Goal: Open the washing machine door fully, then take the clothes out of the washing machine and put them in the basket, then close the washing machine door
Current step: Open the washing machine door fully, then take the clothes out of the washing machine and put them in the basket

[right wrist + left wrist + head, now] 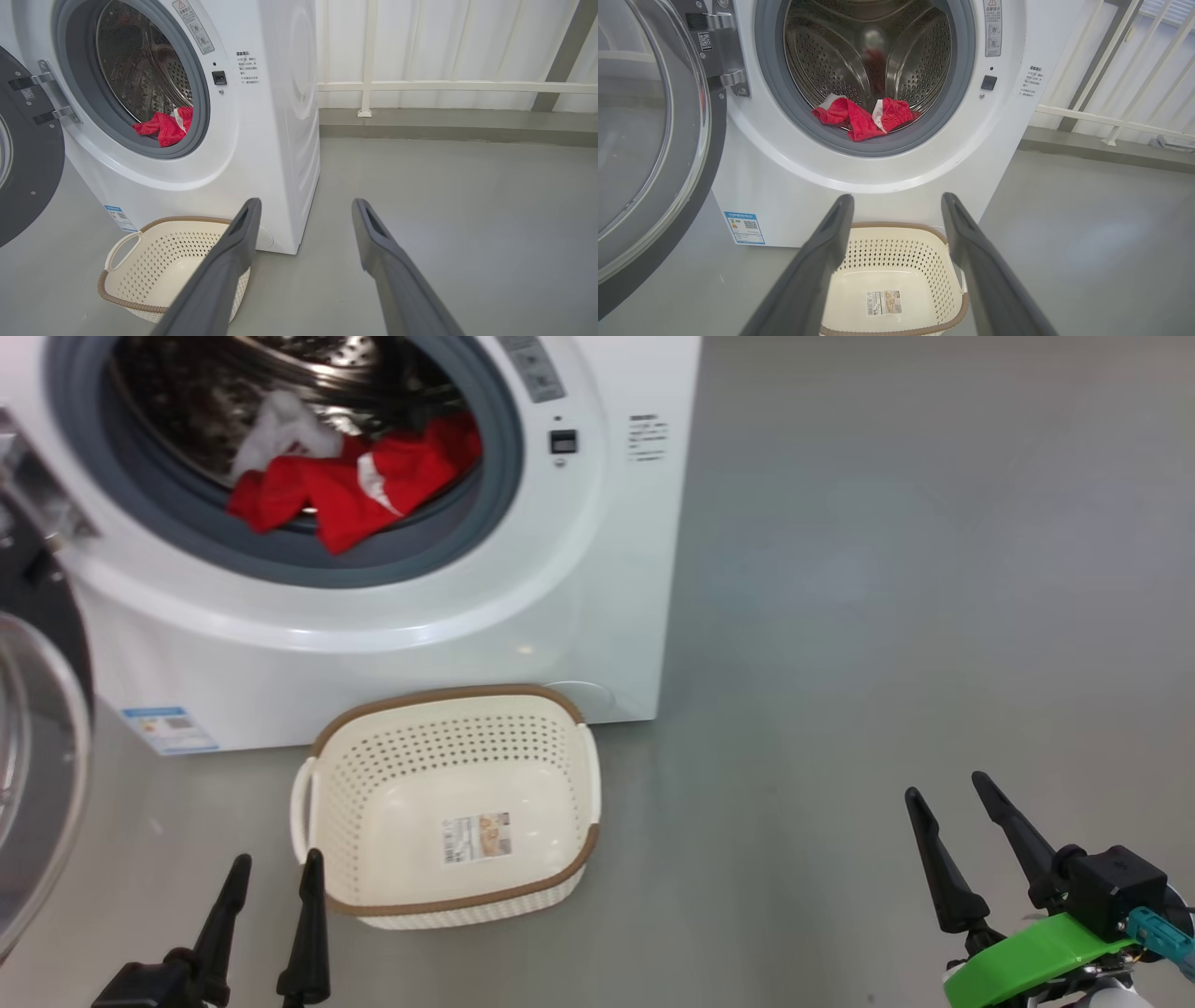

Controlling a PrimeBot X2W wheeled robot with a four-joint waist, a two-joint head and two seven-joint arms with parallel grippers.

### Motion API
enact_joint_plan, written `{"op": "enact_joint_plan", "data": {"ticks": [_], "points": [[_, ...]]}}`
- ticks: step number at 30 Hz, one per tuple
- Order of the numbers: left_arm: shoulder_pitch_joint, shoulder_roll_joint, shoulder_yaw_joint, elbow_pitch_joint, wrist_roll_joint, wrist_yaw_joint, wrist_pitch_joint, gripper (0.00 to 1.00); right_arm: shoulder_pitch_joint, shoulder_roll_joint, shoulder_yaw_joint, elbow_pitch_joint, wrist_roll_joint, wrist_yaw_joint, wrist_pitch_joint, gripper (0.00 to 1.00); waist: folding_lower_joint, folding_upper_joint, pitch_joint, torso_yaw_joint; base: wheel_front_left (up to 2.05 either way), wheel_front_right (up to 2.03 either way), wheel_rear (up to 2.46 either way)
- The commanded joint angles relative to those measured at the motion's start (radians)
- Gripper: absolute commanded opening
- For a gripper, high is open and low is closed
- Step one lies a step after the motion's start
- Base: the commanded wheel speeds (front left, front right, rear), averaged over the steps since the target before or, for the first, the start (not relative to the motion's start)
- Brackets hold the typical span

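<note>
The white washing machine [523,616] stands ahead with its door [37,756] swung open to the left. Red clothes [359,485] with white trim and a pale piece lie at the drum's front lip, over the grey seal; they also show in the left wrist view [864,119] and the right wrist view [166,128]. The cream basket [448,747] sits on the floor in front of the machine, holding no clothes. My left gripper [275,868] hovers open at the basket's near left corner. My right gripper [948,789] is open, far right over bare floor.
The open door [644,154] bulges out on the left, close to my left arm. A white railing and wall [444,86] run behind the machine on the right. Grey floor [887,616] spreads to the right of the machine.
</note>
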Motion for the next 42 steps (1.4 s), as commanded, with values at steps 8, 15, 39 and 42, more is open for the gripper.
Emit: {"op": "enact_joint_plan", "data": {"ticks": [8, 15, 39, 42], "points": [[-0.005, 0.017, 0.032, -0.034, -0.008, -0.006, -0.005, 1.0, -0.007, -0.012, 0.002, -0.031, 0.003, 0.006, -0.009, 1.0, 0.0, -0.0001, 0.003, -0.057, 0.0, 0.0, 0.0], [-0.001, 0.019, 0.031, -0.035, -0.008, -0.006, -0.005, 1.0, -0.004, -0.006, -0.005, -0.033, 0.001, 0.006, -0.009, 1.0, 0.0, -0.0001, -0.001, -0.054, 0.0, 0.0, 0.0], [0.0, 0.008, 0.065, -0.053, 0.01, -0.006, -0.005, 1.0, -0.008, -0.004, -0.001, -0.037, -0.001, 0.006, -0.009, 1.0, 0.0, -0.0001, 0.004, -0.02, 0.0, -0.01, 0.0], [-0.004, 0.007, 0.065, -0.056, 0.007, -0.006, -0.005, 1.0, -0.012, -0.004, 0.001, -0.037, -0.001, 0.006, -0.009, 1.0, 0.0, -0.0001, 0.009, -0.019, 0.39, -0.41, 0.02]]}}
